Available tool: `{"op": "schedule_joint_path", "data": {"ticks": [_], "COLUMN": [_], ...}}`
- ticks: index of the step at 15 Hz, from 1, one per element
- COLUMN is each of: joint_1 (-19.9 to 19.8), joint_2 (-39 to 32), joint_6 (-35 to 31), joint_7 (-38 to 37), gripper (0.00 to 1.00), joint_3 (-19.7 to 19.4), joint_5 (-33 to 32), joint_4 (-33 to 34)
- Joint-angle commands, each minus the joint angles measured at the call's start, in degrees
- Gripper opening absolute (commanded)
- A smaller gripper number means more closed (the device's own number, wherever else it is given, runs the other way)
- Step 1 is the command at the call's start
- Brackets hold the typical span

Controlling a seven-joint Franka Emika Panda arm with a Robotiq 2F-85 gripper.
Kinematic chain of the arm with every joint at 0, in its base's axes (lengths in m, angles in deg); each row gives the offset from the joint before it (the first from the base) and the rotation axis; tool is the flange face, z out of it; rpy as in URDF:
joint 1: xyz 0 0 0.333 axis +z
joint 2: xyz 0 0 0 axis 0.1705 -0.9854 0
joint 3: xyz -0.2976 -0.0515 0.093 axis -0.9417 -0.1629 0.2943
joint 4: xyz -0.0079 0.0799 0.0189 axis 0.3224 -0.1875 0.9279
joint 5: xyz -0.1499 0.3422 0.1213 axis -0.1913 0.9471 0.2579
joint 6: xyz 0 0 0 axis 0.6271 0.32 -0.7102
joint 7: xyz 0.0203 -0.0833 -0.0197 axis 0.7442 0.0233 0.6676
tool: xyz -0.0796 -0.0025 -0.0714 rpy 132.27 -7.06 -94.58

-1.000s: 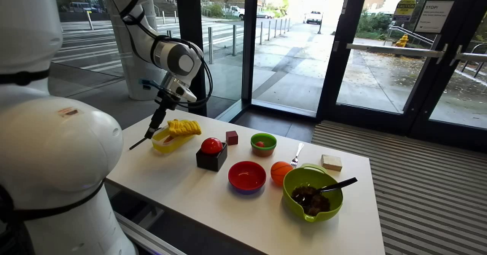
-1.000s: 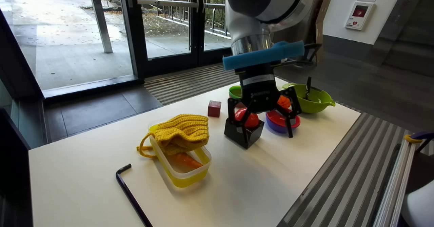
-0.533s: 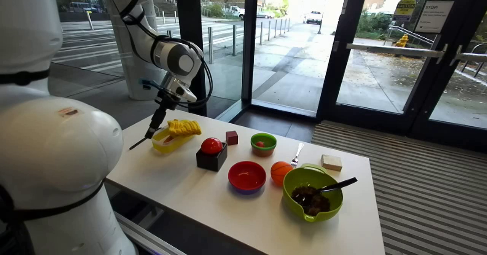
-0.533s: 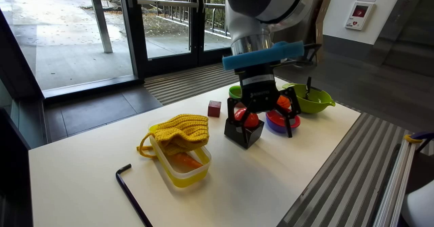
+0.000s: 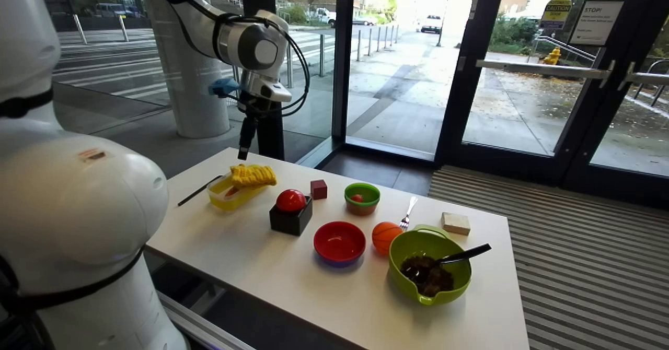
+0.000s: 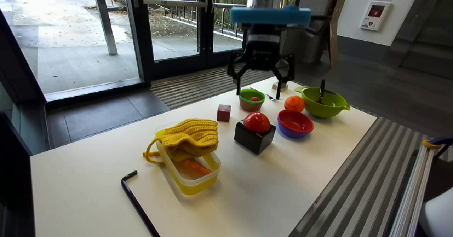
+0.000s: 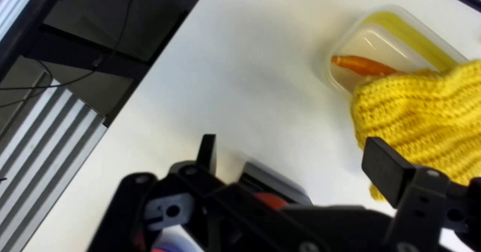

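Gripper (image 6: 258,92) just hangs above the table (image 6: 269,184), jaws spread pretty wide, with a button (image 6: 257,122) and some knit thing (image 6: 189,138) draped over a tub (image 6: 193,187) below.

- The gripper (image 5: 243,154) hangs, pointing down, above the white table (image 5: 251,258); nearest it is a yellow cloth (image 5: 253,175);
- the cloth covers one end of a yellow tub (image 5: 225,202); a black rod (image 5: 200,190) lies just beside the tub;
- a black box (image 5: 285,222) bears a red dome (image 5: 291,199); a dark red cube (image 5: 319,189) sits near it;
- a green cup (image 5: 370,195) holds a small red ball (image 5: 357,198); a fork (image 5: 408,213) lies near an orange ball (image 5: 386,236);
- that ball sits between a red bowl (image 5: 339,241) and a green bowl (image 5: 460,272); the latter holds brown stuff (image 5: 435,282) and a black spoon (image 5: 465,254);
- a pale block (image 5: 456,223) lies near the green bowl
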Motion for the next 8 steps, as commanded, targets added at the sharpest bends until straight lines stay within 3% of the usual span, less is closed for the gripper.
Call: {"op": "schedule_joint_path", "data": {"ticks": [1,8], "joint_1": [-2.3,-13.8], "joint_2": [10.0,19.9], "joint_6": [-3.6,-14.8], "joint_7": [-3.1,-9.9], "gripper": [1.00,1.00], "joint_3": [-1.1,-3.7], "joint_5": [-6.2,-21.2], "joint_4": [-3.9,-13.3]}}
